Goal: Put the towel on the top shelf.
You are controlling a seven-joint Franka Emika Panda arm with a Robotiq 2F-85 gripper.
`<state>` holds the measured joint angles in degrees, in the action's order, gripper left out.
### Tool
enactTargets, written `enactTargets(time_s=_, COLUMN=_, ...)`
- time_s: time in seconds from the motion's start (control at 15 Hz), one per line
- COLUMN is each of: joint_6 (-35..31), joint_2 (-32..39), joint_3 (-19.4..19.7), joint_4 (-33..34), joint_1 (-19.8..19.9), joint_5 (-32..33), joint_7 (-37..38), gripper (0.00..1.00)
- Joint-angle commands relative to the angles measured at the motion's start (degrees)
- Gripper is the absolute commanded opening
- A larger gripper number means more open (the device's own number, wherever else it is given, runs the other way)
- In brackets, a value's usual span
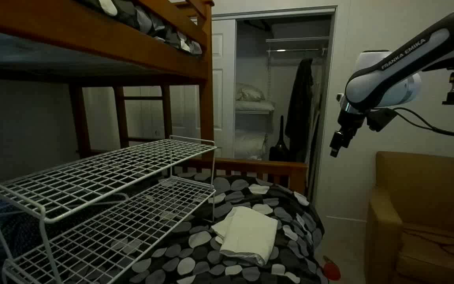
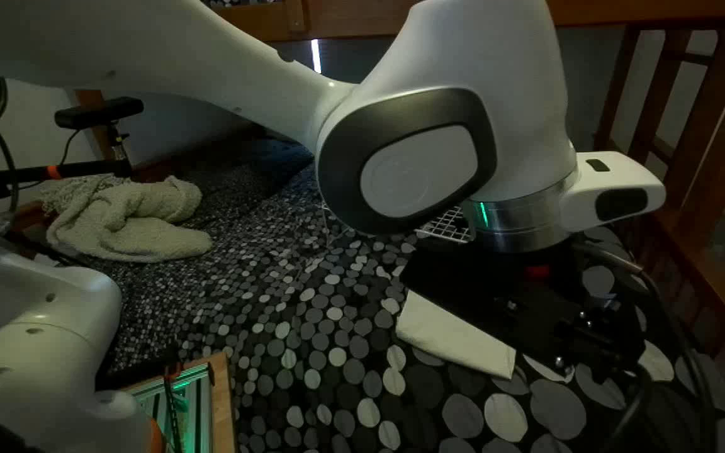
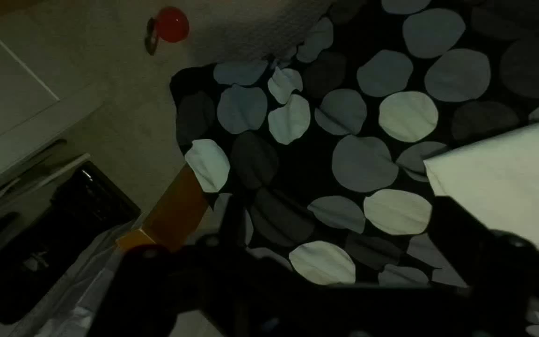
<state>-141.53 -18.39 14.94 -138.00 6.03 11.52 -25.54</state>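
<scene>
- Nearest the camera in an exterior view: white wire rack [image 1: 132,184], left side, two tiers, standing upright on black bedding [image 1: 187,252] with grey and white spots.
- Top shelf [image 1: 108,171]: upper mesh tier, flat, running from near left to far right. Lower tier [image 1: 140,225] beneath it, same grid.
- Towel [image 1: 248,236]: pale cream-white, folded, roughly rectangular. Lies on the bedding to the right of the rack, just beside its far right leg; contact between the two, cannot tell.
- Same towel in the wrist view: at right, cut off by the frame edge, a dark jaw overlapping part of its left edge in the picture.
- Robot arm [image 1: 392,71]: enters from the right, bent. Gripper [image 3: 338,206] angled downward, raised above bedding height, well apart from the towel.
- Jaws: wide, per wrist view; spotted bedding shows in the gap between them.
- Surroundings: wooden bunk frame [image 1: 132,49] overhead at left; closet [image 1: 250,63] at far side, dark garment [image 1: 300,102] hanging within; tan armchair [image 1: 424,197] at right; red round object [image 3: 172,24] on the floor between bedding and armchair.
- Fleecy pale blanket [image 2: 129,220] heaped at far left in an exterior view.
</scene>
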Motion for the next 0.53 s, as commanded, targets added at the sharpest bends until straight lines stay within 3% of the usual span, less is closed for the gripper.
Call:
enactTargets(time_s=0.0, joint_6=0.12, joint_2=0.02, joint_3=-0.62, joint_4=0.07, joint_1=0.63, joint_5=-0.30, joint_7=-0.17, gripper=1.00)
enactTargets(time_s=0.27, joint_6=0.12, joint_2=0.02, joint_3=-0.61, joint_4=0.07, joint_1=0.63, joint_5=-0.31, joint_7=-0.16, gripper=1.00)
enactTargets(time_s=0.47, joint_6=3.07, joint_2=5.25, joint_3=3.36, joint_4=5.02, joint_1=-3.33, joint_5=-11.17, joint_7=-9.06, gripper=1.00)
